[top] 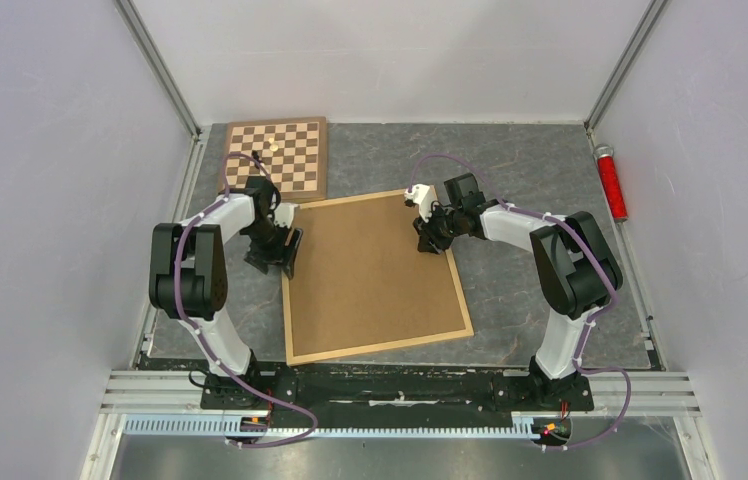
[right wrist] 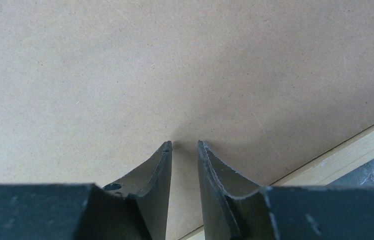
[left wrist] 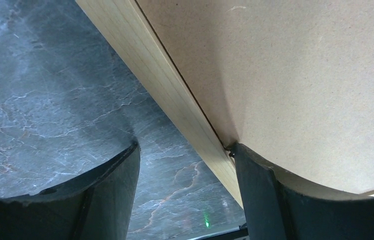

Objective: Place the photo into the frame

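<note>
Light-wood frame (left wrist: 172, 100), lying flat and skewed on the grey marbled worktop (top: 530, 170), its near edge close to the arm bases and a brown backing board (top: 375, 270) filling its opening. Left fingers (left wrist: 100, 200), spread wide, straddle the frame's left border: one over bare worktop, the other's tip at the seam between border and board. Right fingers (right wrist: 152, 195), narrowly parted and holding nothing, point at the board near the frame's far right corner. Checkered chessboard (top: 278, 155) lies at the worktop's far left corner; red cylinder (top: 610, 183) lies along its right edge, toward the far end.
</note>
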